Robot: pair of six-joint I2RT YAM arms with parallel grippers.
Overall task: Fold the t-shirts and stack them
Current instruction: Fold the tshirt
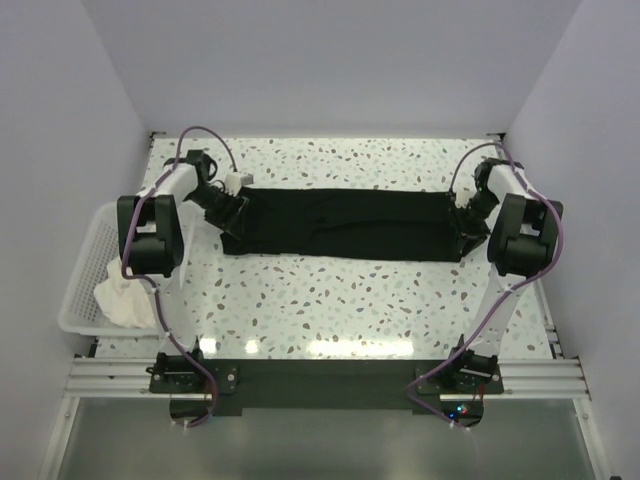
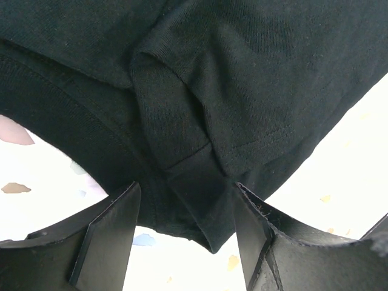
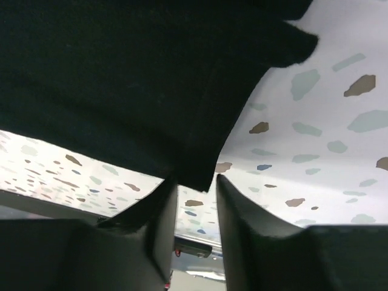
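The black t-shirt (image 1: 345,225) lies flat on the tabletop (image 1: 350,300) as a long band to the right of the basket (image 1: 80,285). Left jaws, at the basket-side end: released, straddling a fabric fold. Right jaws, at the far end: nearly closed at a corner; whether they grasp it cannot be told.

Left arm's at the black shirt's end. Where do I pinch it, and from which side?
Pinch the black t-shirt at its left end, on the doubled hemmed fold sitting inside the open left gripper, coming in from the left. It lies flat as a long band, so that layered edge probably gives the firmest bite.
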